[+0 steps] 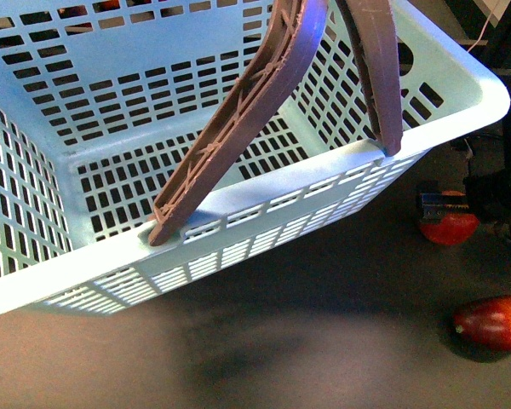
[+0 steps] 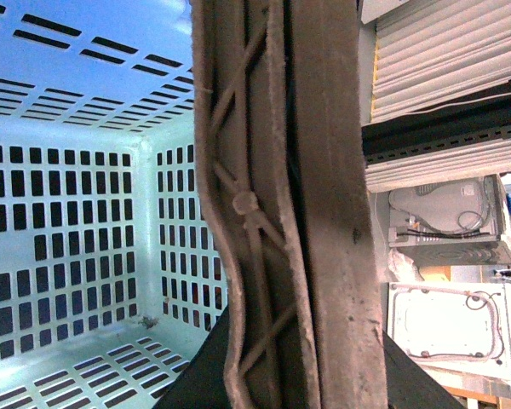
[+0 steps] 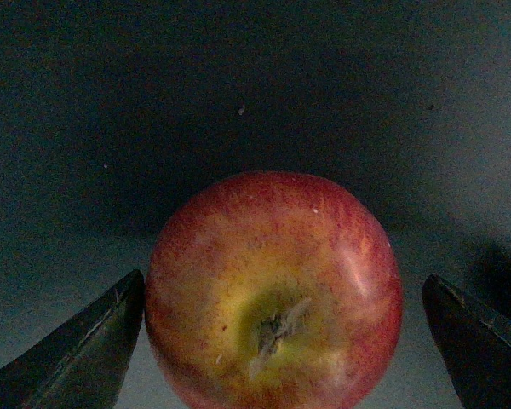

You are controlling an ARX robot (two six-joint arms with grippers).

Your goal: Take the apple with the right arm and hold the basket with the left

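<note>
The pale mint-blue basket [image 1: 264, 200] fills the front view, lifted and tilted, with its two brownish-mauve handles [image 1: 264, 102] swung up together. My left gripper [image 2: 298, 379] is shut on both handles [image 2: 324, 213]; its dark fingers [image 2: 192, 379] show on either side of them. The basket's slotted inside [image 2: 77, 221] looks empty. The red apple [image 3: 272, 290] with a yellow stem dimple sits on the dark table between my right gripper's [image 3: 281, 341] open fingers [image 3: 77, 358], with gaps on both sides. In the front view the apple [image 1: 450, 228] lies at the right, partly under the right arm [image 1: 494, 192].
An elongated dark red mango-like fruit [image 1: 494, 322] lies on the dark table [image 1: 307, 341] in front of the apple. The basket's near corner hangs above the apple in the front view. White appliances and shelving [image 2: 451, 213] stand behind the basket.
</note>
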